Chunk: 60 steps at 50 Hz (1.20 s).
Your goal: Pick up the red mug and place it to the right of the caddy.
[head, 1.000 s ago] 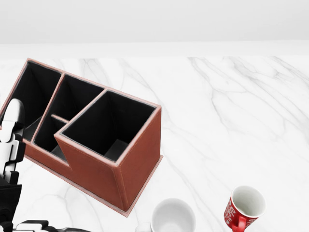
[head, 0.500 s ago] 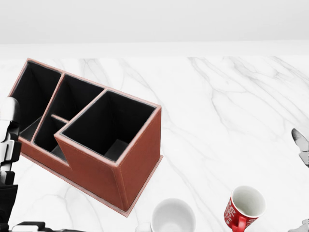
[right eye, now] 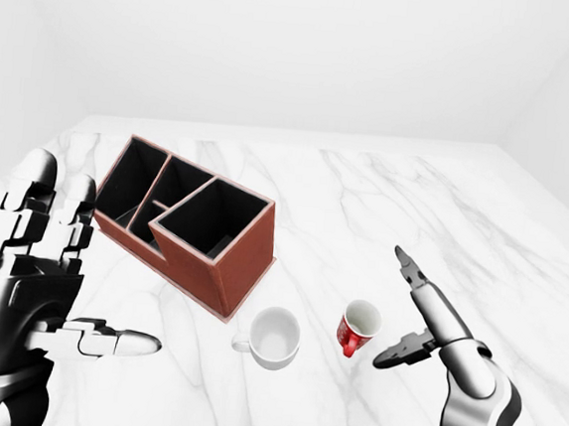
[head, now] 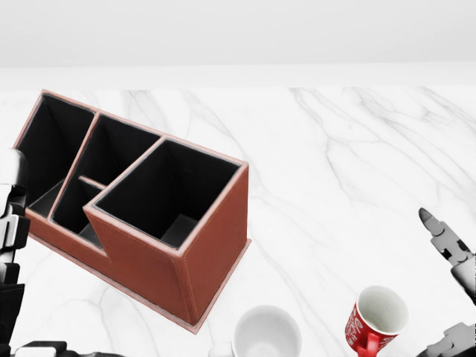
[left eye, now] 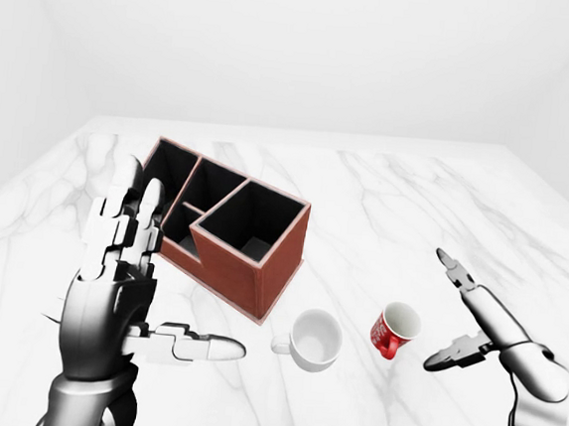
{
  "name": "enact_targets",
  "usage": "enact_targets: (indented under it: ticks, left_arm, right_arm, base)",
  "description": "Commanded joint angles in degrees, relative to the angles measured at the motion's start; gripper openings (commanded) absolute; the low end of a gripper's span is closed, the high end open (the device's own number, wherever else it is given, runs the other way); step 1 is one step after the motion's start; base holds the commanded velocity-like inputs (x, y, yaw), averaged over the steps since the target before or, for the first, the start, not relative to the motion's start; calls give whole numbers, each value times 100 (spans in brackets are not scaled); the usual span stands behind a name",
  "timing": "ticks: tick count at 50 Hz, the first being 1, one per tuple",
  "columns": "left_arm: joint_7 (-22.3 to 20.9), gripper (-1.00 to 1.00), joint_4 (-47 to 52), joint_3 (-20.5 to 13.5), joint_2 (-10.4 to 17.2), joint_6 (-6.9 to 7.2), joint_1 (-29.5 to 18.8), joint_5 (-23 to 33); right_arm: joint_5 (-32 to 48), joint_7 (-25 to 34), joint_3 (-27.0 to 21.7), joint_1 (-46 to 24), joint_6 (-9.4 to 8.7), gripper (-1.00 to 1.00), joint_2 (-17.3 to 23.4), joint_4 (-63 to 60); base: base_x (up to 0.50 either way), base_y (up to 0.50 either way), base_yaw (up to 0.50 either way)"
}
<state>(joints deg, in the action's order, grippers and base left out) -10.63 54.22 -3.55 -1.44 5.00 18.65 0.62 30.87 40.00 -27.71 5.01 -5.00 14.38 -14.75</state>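
Note:
The red mug [left eye: 393,329] with a white inside stands on the marble table, tipped slightly, low and right of centre in the left-eye view. The brown caddy [left eye: 228,224] with black compartments lies to its upper left. My right hand [left eye: 447,315] is open just right of the mug, one finger raised, thumb low, not touching it. It shows at the right edge of the head view too, right hand [head: 446,290]. My left hand [left eye: 125,269] is open, fingers upright, left of the caddy.
A white mug [left eye: 314,338] stands between the caddy and the red mug, near the table's bottom edge. The white marble table [left eye: 384,212] stretches right of the caddy and toward the top of the view.
My right hand has come into the head view from the right edge and moved in toward the red mug. My left hand has slid a little leftward. The mugs and caddy have not moved.

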Motion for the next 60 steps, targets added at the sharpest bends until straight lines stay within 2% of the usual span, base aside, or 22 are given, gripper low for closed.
enact_targets:
  ticks: [1,15,40,60]
  left_arm:
    - [-11,100,-81,-24,-5,0,-10,-14]
    - [-47,100,6,-92,-19,0,-13,-67]
    - [-109,100,73,-222,-71,0,-22,-102]
    - [-129,100,212,-274,-84,0,-46,-132]
  right_arm:
    - [119,0,266,-221,0,100,189,294]
    - [281,0,506,-359,0,100,309,1026]
    - [820,0,589,-358,0,100,435,1201]
    - [1140,0,802,-709,0,100,587,1539]
  base:
    - [0,0,0]
    - [0,0,0]
    - [0,0,0]
    - [0,0,0]
